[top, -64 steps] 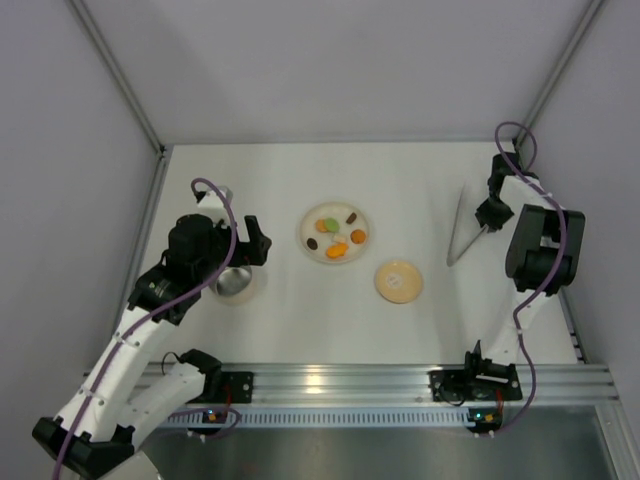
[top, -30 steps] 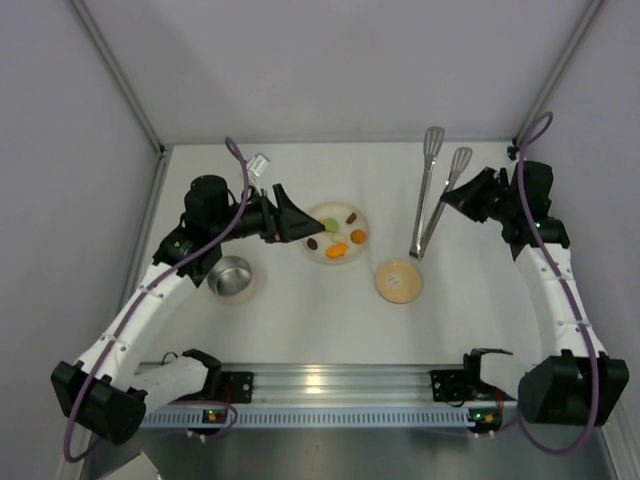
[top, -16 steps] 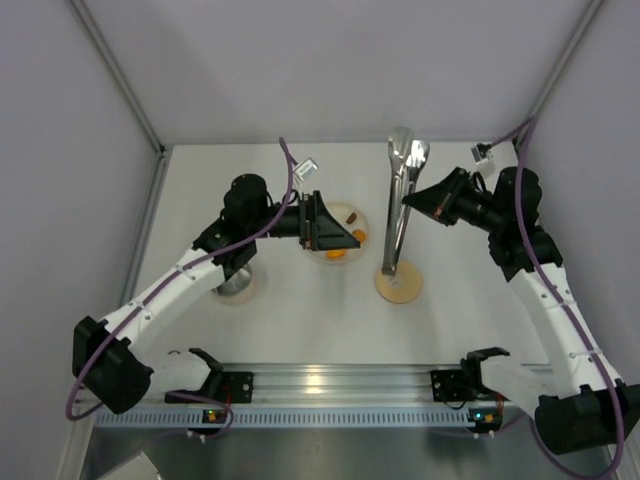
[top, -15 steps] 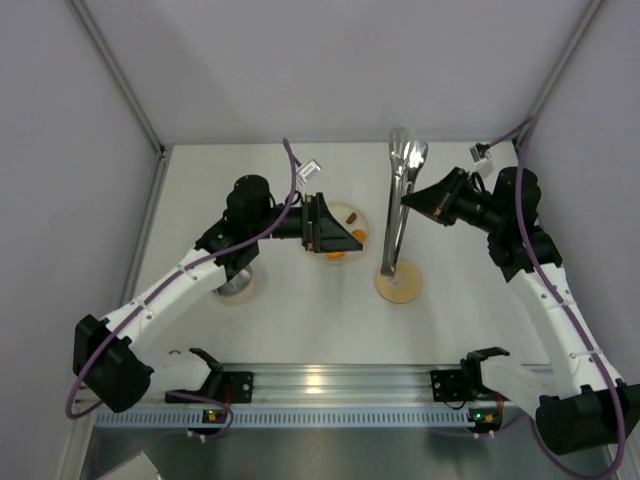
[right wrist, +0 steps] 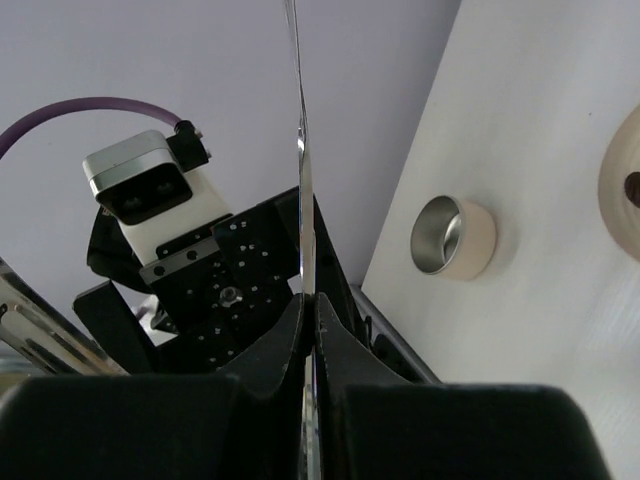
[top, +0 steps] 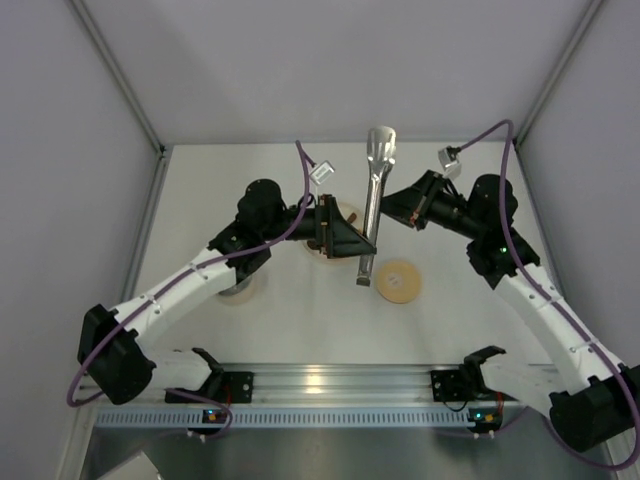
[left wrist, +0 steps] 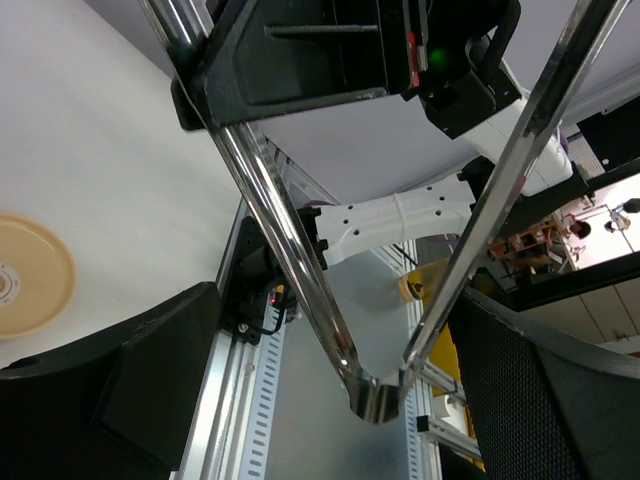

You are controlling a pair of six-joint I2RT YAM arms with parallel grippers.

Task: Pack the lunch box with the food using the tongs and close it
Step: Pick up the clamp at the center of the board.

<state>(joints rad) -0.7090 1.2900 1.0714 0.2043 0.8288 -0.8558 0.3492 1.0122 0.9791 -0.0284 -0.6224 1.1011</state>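
Observation:
The silvery tongs (top: 373, 205) hang above the table with the paddle ends toward the back wall. My right gripper (top: 386, 203) is shut on one of their arms, seen edge-on in the right wrist view (right wrist: 305, 200). My left gripper (top: 352, 240) is open, and the tongs' joined end (left wrist: 375, 395) sits between its wide-spread fingers (left wrist: 150, 390) without touching them. The steel lunch box (right wrist: 452, 237) stands open, partly under the left arm (top: 238, 287). Its tan lid (top: 399, 281) lies flat. The left gripper hides most of the food.
The cream plate (top: 346, 211) lies under the left gripper, with only its rim showing (right wrist: 622, 170). Grey walls close in the table on three sides. An aluminium rail (top: 330, 382) runs along the near edge.
The right arm swung left, carrying the tongs from the right side to the middle. The left arm reached right, over the plate, until its open fingers came round the tongs' joined end.

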